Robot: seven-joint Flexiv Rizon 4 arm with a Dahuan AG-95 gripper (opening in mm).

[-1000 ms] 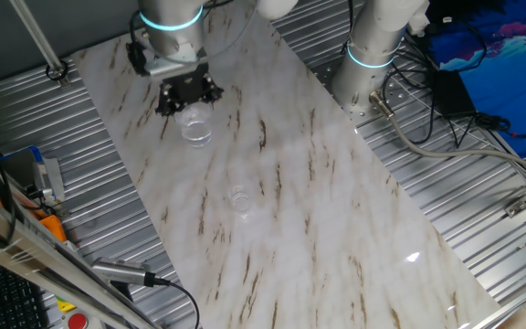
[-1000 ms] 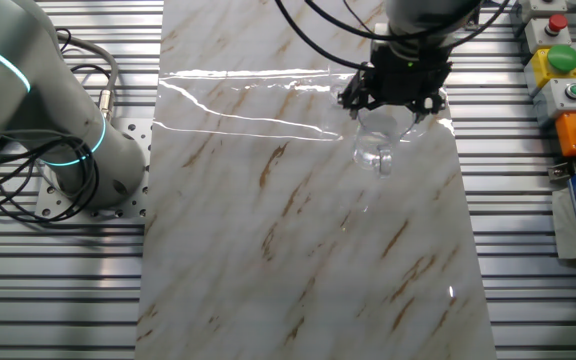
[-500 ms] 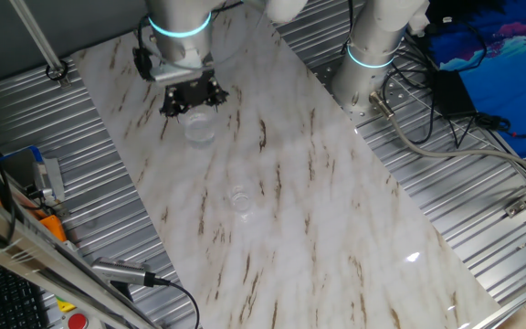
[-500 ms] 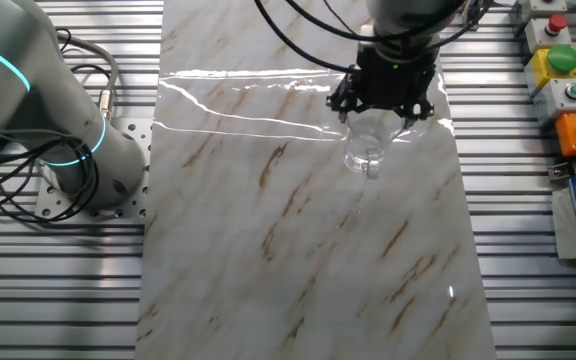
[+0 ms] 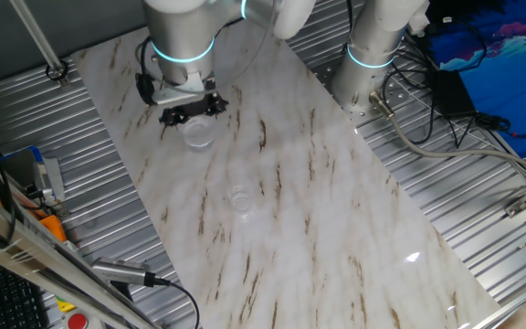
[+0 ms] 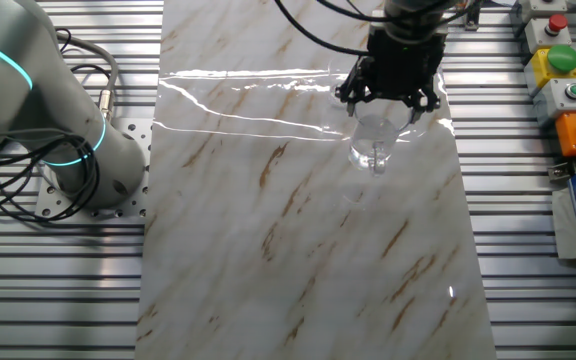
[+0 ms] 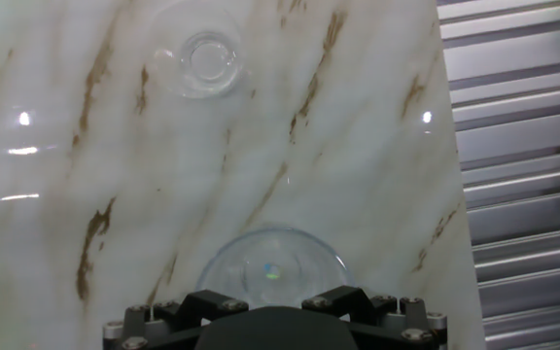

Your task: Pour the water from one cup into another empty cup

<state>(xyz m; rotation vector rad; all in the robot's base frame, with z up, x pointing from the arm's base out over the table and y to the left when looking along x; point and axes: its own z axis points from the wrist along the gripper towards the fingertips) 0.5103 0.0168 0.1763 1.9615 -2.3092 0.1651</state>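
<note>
no readable text, labels or numbers

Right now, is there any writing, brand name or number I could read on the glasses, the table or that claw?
None can be read.
Larger clear cup: no print.
Smaller clear cup: no print.
Marble-patterned table: only brown veins.
Claw: plain black, no label showing.
Button box at the table's edge: any marks are too small to read.

We were in a robot lab. We saw a marble-look table top [image 5: 336, 210] on ridged metal [image 5: 446, 183], loose cables [image 5: 427, 137], and a box with coloured buttons [image 6: 558, 70].
</note>
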